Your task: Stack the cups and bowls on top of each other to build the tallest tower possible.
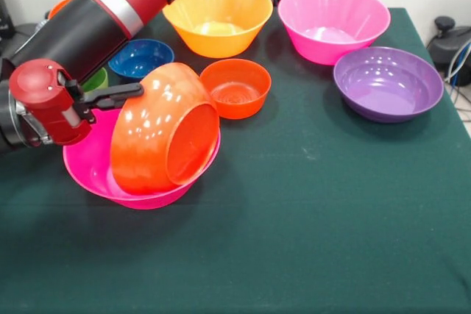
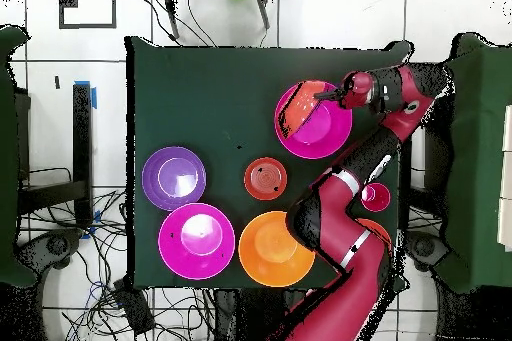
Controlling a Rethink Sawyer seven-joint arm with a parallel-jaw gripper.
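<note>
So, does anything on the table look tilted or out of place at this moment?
Yes. The red-orange bowl is tipped on its side, its base facing forward, and leans in the large magenta bowl instead of nesting flat. The claw touches its upper rim. The other bowls sit upright on the table.

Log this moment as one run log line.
gripper: shut on rim of glossy red-orange plastic bowl | bowl: tipped on its side inside large magenta plastic bowl | tower: unfinished
</note>
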